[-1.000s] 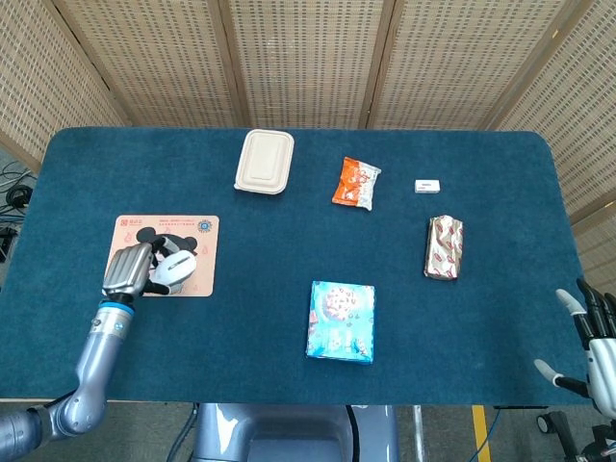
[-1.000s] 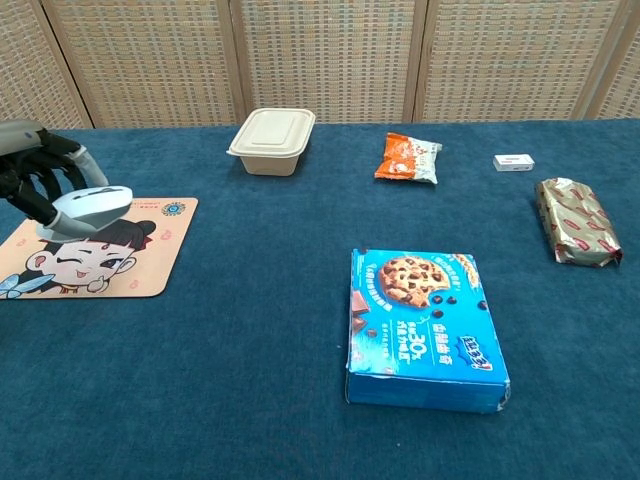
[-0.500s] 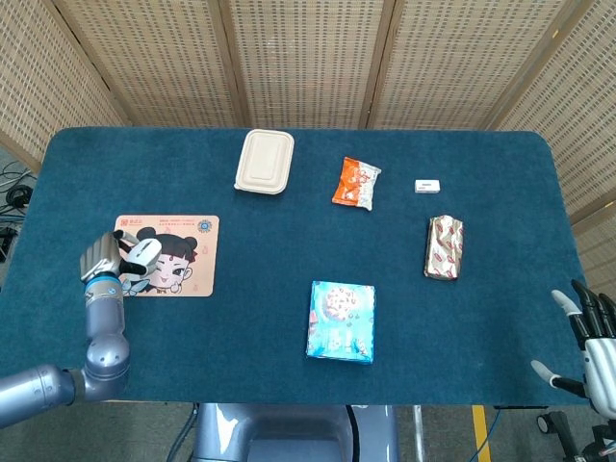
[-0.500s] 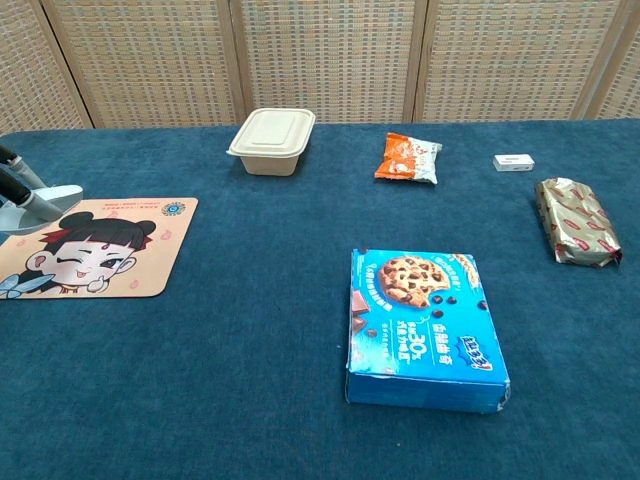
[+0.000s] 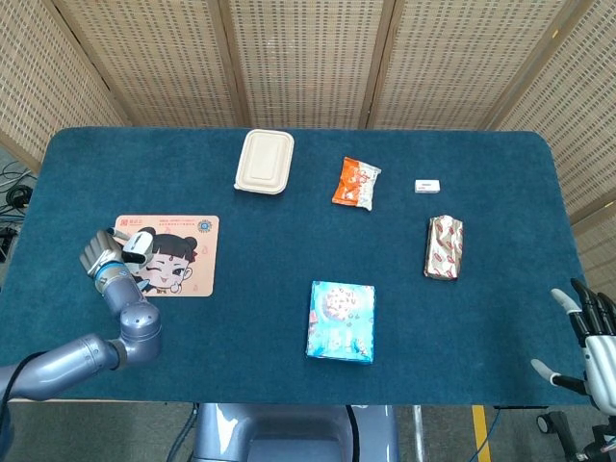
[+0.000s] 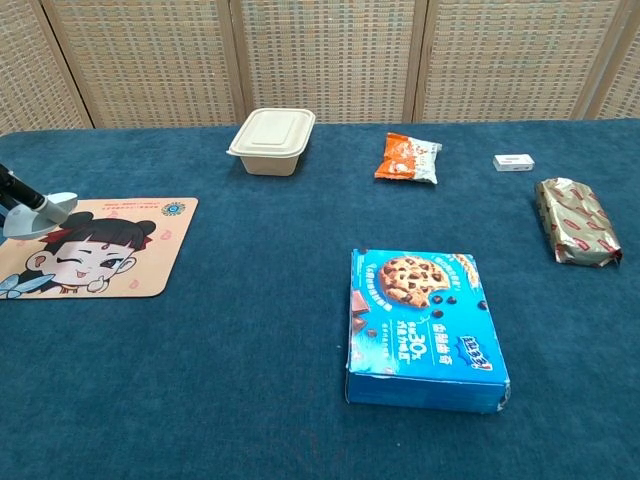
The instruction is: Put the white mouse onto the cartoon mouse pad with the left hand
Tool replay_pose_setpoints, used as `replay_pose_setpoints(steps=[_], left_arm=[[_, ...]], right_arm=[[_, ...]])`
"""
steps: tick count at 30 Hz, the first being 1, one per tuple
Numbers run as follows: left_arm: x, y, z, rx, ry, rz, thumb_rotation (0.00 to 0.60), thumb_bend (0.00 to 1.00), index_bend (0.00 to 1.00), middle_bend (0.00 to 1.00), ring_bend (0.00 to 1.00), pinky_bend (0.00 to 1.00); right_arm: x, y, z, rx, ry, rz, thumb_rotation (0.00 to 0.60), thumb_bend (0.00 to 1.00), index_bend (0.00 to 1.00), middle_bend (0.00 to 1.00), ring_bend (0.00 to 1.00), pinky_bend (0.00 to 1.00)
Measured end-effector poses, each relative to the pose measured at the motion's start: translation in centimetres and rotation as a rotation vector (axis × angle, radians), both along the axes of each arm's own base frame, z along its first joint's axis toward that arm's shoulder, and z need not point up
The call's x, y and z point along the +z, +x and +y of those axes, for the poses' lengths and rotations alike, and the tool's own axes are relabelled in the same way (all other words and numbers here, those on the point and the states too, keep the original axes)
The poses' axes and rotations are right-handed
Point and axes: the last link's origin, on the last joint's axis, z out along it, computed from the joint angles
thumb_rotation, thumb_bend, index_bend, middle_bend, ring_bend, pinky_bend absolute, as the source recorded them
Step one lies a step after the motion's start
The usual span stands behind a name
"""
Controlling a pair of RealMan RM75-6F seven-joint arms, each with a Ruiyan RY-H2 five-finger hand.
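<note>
The cartoon mouse pad [image 5: 188,274] lies at the table's left, with a girl's face printed on it [image 6: 110,265]. The white mouse [image 5: 138,243] is over the pad's left edge, gripped by my left hand [image 5: 100,256] from the left side. In the chest view only the mouse [image 6: 42,214] and one dark finger [image 6: 14,188] show at the frame's left border; whether the mouse touches the pad is unclear. My right hand [image 5: 593,335] hangs off the table's front right corner, fingers spread, holding nothing.
A beige lidded box [image 5: 264,161], an orange snack packet [image 5: 355,183] and a small white box [image 5: 428,185] sit along the back. A foil-wrapped packet [image 5: 445,247] lies at the right. A blue cookie box [image 5: 342,320] stands front centre.
My left hand has carried the mouse leftward, from the pad's middle to its left edge, and the forearm has swung out left. The right hand has barely moved.
</note>
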Motion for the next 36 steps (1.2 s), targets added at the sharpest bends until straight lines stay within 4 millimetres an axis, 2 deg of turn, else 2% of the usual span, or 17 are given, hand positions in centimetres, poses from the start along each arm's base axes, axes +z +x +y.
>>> replay_pose_setpoints(steps=[7, 18, 21, 23, 26, 29, 36], left_arm=[[-1.6, -0.7, 0.9, 0.019, 0.004, -0.041, 0.6, 0.32, 0.45, 0.49, 0.49, 0.54], [-3.6, 0.3, 1.8, 0.009, -0.012, -0.075, 0.6, 0.3, 0.45, 0.48, 0.49, 0.55], [-3.9, 0.6, 1.8, 0.004, -0.013, -0.083, 0.6, 0.21, 0.41, 0.36, 0.42, 0.54], [-3.9, 0.7, 1.9, -0.003, -0.003, -0.087, 0.6, 0.13, 0.27, 0.19, 0.27, 0.51], [-4.0, 0.9, 1.9, -0.019, 0.013, -0.1, 0.6, 0.05, 0.09, 0.04, 0.16, 0.46], [-4.1, 1.0, 1.6, -0.023, 0.013, -0.12, 0.6, 0.02, 0.03, 0.0, 0.13, 0.46], [-3.2, 1.7, 1.6, -0.068, 0.035, -0.162, 0.6, 0.0, 0.0, 0.0, 0.05, 0.42]], right_arm=[[0.2, -0.3, -0.2, -0.011, 0.0, -0.008, 0.6, 0.05, 0.12, 0.0, 0.0, 0.0], [0.2, -0.5, -0.5, -0.021, 0.007, -0.016, 0.6, 0.05, 0.12, 0.0, 0.0, 0.0], [0.2, -0.5, -0.4, -0.021, 0.006, -0.018, 0.6, 0.05, 0.12, 0.0, 0.0, 0.0], [0.3, -0.5, -0.4, -0.02, 0.005, -0.021, 0.6, 0.05, 0.12, 0.0, 0.0, 0.0], [0.4, -0.5, -0.4, -0.017, 0.001, -0.025, 0.6, 0.05, 0.12, 0.0, 0.0, 0.0], [0.5, -0.5, -0.4, -0.015, 0.002, -0.027, 0.6, 0.05, 0.12, 0.0, 0.0, 0.0], [0.5, -0.4, -0.3, -0.009, 0.004, -0.028, 0.6, 0.05, 0.12, 0.0, 0.0, 0.0]])
